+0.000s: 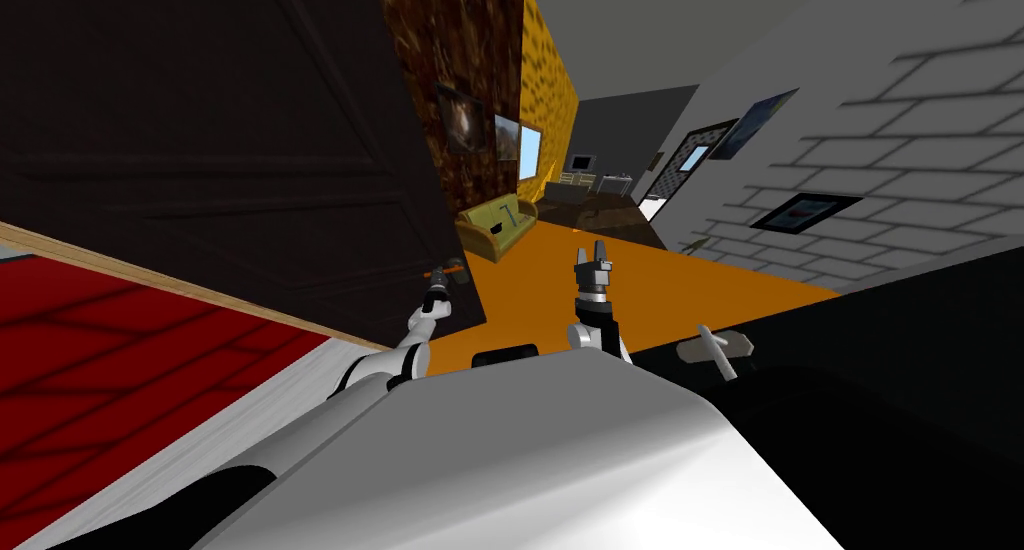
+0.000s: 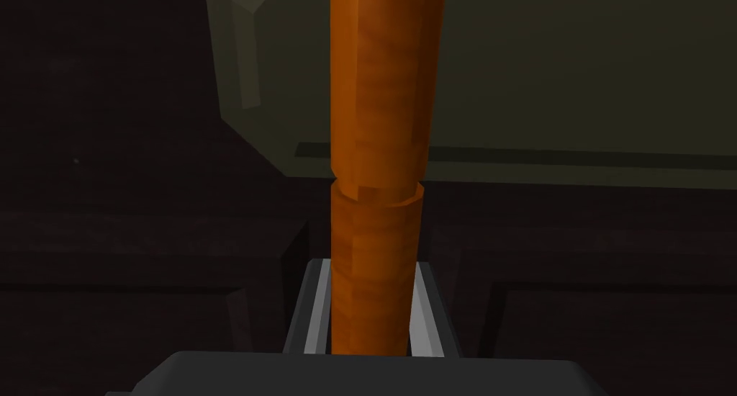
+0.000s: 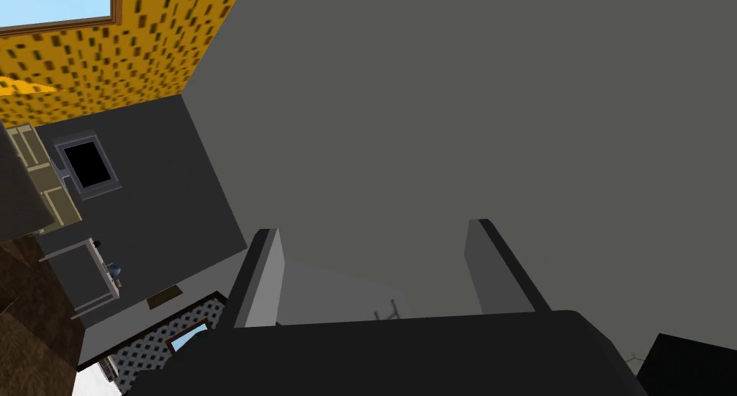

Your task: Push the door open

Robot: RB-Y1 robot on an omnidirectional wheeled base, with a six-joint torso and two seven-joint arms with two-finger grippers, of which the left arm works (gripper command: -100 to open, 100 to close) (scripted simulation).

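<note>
- Orange door handle (image 2: 378, 125) is clamped in our left claw (image 2: 373, 269) (a finger pressing each side), on the dark door (image 1: 200, 144) to our left.
- Our right claw (image 3: 371, 226) hangs with fingers apart, above the orange floor (image 1: 640, 284).

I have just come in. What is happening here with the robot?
The robot stands close to a dark door. Its left gripper is shut on the orange handle of that door, clamping it from both sides. The right gripper is open and held up in front of the chest, touching nothing. Past the door's edge, an orange floor shows.
</note>
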